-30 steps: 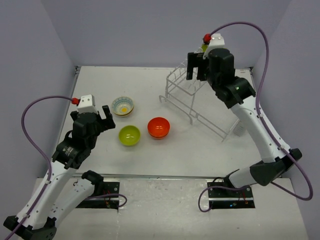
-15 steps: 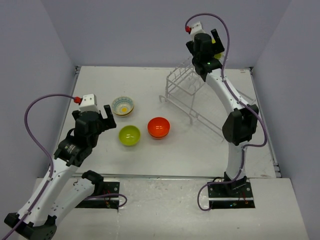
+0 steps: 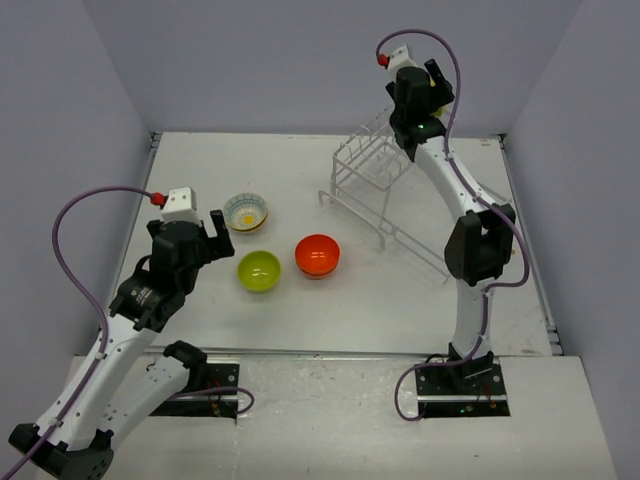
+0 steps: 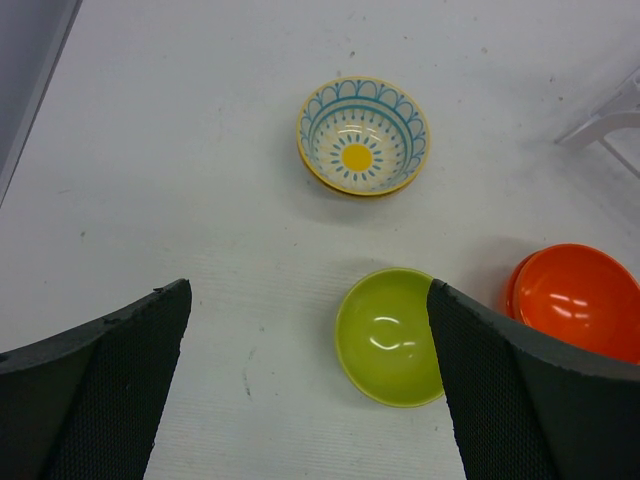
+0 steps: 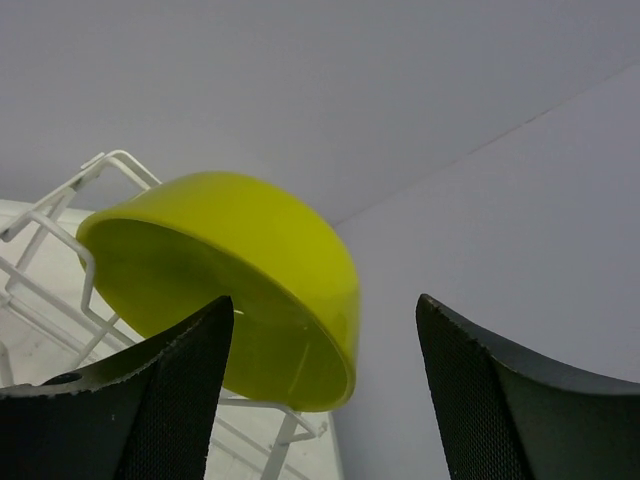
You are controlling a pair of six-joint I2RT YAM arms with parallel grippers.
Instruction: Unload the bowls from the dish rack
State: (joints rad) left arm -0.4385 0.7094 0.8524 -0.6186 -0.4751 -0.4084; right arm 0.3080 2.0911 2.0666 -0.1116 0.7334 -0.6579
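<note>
One lime bowl point(image 5: 230, 270) leaned on the dish rack point(image 3: 385, 185) at the worktop's point(image 3: 300, 320) 1 o'clock, between the right gripper's point(image 5: 322, 310) spread fingers; a square pinch and straight lift would avoid snagging.

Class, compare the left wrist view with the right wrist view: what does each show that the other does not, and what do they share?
Only left wrist: bowls upright on the table, the flower-patterned bowl, the lime-green bowl and the orange bowl. Only right wrist: a yellow-green bowl tilted on edge in the dish rack, wall behind. Both: white rack wire and an open hand, the left hand and the right hand.
</note>
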